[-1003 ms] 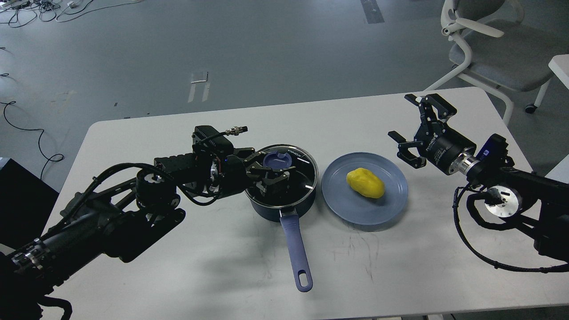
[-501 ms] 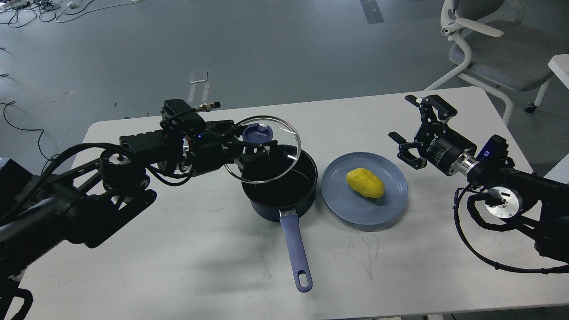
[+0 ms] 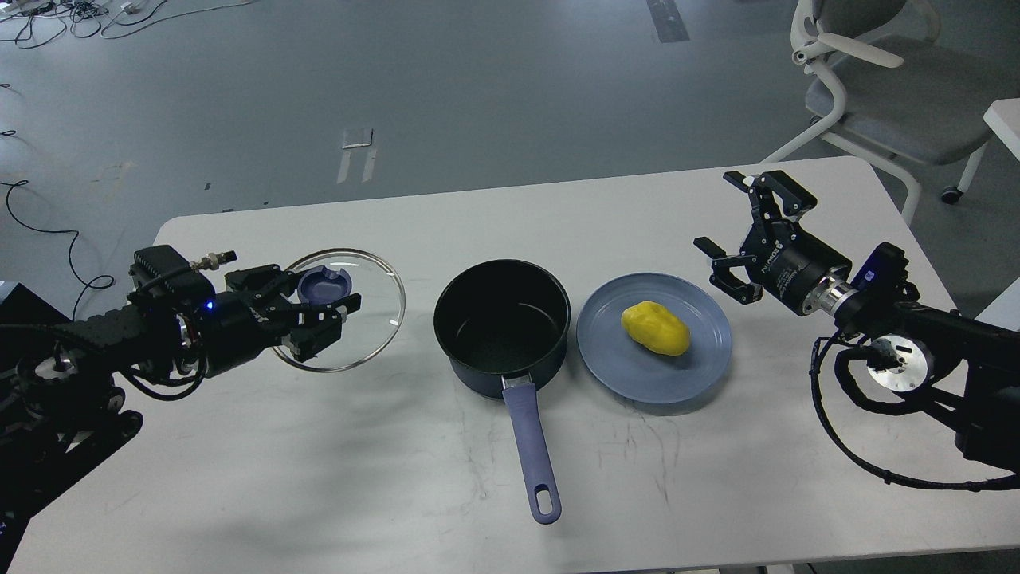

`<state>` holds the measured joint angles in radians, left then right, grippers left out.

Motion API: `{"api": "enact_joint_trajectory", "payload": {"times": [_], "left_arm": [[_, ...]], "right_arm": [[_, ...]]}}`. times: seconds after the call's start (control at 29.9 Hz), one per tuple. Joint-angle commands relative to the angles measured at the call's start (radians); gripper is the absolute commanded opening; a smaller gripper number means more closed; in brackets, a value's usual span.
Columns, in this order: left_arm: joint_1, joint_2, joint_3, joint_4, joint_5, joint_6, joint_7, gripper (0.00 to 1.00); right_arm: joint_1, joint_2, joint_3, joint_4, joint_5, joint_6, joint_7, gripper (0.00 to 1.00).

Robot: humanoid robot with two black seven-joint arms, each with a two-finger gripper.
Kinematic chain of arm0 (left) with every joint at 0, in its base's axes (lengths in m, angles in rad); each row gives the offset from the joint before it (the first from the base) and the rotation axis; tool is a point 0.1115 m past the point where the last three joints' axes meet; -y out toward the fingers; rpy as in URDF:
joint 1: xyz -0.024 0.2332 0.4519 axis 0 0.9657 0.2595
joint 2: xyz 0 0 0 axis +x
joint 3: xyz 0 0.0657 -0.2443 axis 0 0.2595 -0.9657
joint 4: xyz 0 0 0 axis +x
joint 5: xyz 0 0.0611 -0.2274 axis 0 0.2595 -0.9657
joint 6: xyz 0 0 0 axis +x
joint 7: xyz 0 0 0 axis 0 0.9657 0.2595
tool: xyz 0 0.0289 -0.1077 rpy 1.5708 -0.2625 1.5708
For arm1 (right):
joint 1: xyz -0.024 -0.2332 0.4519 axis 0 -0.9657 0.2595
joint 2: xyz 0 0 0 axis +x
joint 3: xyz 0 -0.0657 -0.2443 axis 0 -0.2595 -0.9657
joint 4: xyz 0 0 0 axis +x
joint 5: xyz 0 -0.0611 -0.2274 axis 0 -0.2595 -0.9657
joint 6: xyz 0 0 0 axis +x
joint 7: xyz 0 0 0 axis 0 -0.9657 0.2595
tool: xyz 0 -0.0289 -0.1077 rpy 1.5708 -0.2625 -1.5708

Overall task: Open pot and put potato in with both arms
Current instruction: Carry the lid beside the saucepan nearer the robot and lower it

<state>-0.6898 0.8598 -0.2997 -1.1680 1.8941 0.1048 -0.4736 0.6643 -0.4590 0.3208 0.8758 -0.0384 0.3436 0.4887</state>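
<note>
Two arms are showing in the head view, one from each side of the white table (image 3: 382, 478). The left gripper (image 3: 315, 311) is sitting well to the left of the pot (image 3: 502, 327), its fingers (image 3: 323, 303) closing around the blue knob (image 3: 323, 283) of the glass lid (image 3: 374, 307) and holding the lid tilted, off the pot; whether the lid's near edge is touching the table I cannot tell. The pot is standing uncovered near the middle of the table, its black inside showing bare, its long blue handle (image 3: 530, 446) pointing toward the near edge. Just to the right of the pot, nearly touching it, a flat blue plate (image 3: 693, 363) is lying on the table, and the potato (image 3: 655, 328) is resting on it, a little past the plate's middle. The right gripper (image 3: 741, 231) is hovering beyond the plate's right rim, apart from the potato, its fingers spreading wide and gripping nothing. A grey office chair (image 3: 876, 96) is standing on the floor behind the table's far right corner, and loose cables (image 3: 48, 231) are trailing across the floor at the left.
</note>
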Motion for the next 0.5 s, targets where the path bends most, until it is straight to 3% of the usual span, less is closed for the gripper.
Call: {"api": "enact_joint_trajectory", "payload": {"times": [0.0,0.17,0.47], "left_arm": [[0.053,-0.036,-0.003,0.083,-0.003,0.038,-0.002,0.34],[0.073,-0.090,0.001,0.185,-0.016,0.073,-0.015,0.35],[0.130,-0.122,-0.003,0.234,-0.023,0.087,-0.015,0.38]], "right_arm": [[0.000,-0.006,0.000,0.002,0.000,0.000,0.000,1.00],[-0.002,-0.006,0.000,0.002,0.000,0.000,0.000,1.00],[-0.003,-0.006,0.000,0.002,0.000,0.000,0.000,1.00]]}}
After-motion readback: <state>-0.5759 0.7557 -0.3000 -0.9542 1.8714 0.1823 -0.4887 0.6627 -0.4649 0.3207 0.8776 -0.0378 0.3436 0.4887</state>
